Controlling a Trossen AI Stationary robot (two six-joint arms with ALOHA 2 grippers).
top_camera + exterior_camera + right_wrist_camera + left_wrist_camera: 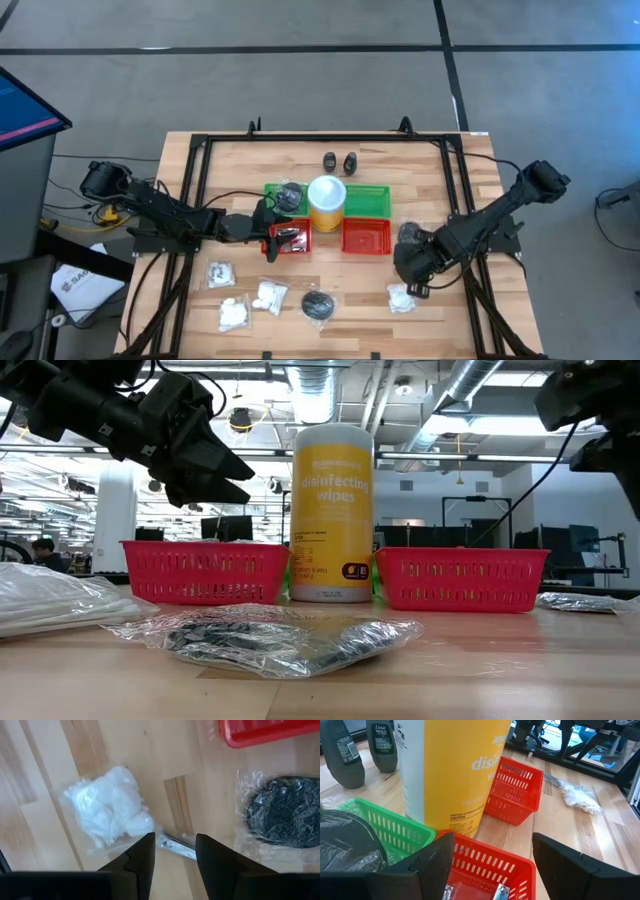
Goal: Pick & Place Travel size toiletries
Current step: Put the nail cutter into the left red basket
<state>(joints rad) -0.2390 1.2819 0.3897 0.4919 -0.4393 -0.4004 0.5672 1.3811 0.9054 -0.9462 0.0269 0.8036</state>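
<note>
Closest to the low camera lies a clear-wrapped dark pad (pixel 265 640) on the worktop (pixel 480 670), flat and untouched. Behind it I see two red trays (pixel 205 572) flanking the yellow wipes cylinder (pixel 332 510). My left gripper (pixel 205 460) hangs above the nearer red tray.

From the high view, the left gripper (pixel 272 232) sits over the red tray (pixel 288 240) beside the cylinder (pixel 327 203). A green tray (pixel 370 200) sits behind, with two small dark bottles (pixel 340 161) beyond it. White lumpy packets (pixel 235 312) and the same dark pad (pixel 319 305) wait along the near edge. The right gripper (pixel 412 280) hovers near a white packet (pixel 401 298).

Through the left wrist view, the fingers (pixel 432 862) stand spread wide over the red tray (pixel 485 865), holding nothing; silvery tube ends (pixel 500 892) show in the tray. I judge that a drop is done here.

Through the right wrist view, the fingers (pixel 142 852) are apart and empty, just above a small silvery tube (pixel 177 845) that lies between a white packet (pixel 110 812) and a wrapped dark pad (pixel 282 812). I judge that the right arm is lining up a pick: next it must descend, straddle the tube and close without snagging the wrappers
</note>
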